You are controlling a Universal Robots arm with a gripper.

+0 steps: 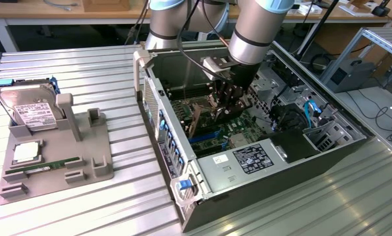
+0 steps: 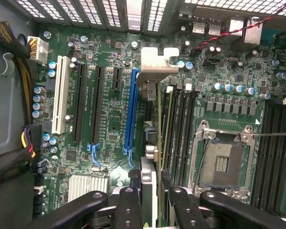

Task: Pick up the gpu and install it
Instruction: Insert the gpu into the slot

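The gpu (image 2: 155, 71) stands edge-on between the fingers of the pincer (image 2: 155, 191), so its cooler face is hidden. The pincer's base runs off the wrist picture's edge. In the exterior view the arm (image 1: 258, 24) is cut off above, and the label print on the hard drive (image 1: 32, 110) is too small to read.

Tbh nothing legible here. The white label (image 1: 36, 116) on the hard drive (image 1: 15, 96) has print, too small to read. Same w/ the black sticker (image 1: 255, 159) in the pc case (image 1: 274, 194), maybe a rating plate. Mobo (image 2: 109, 143) silkscreen: unreadable.
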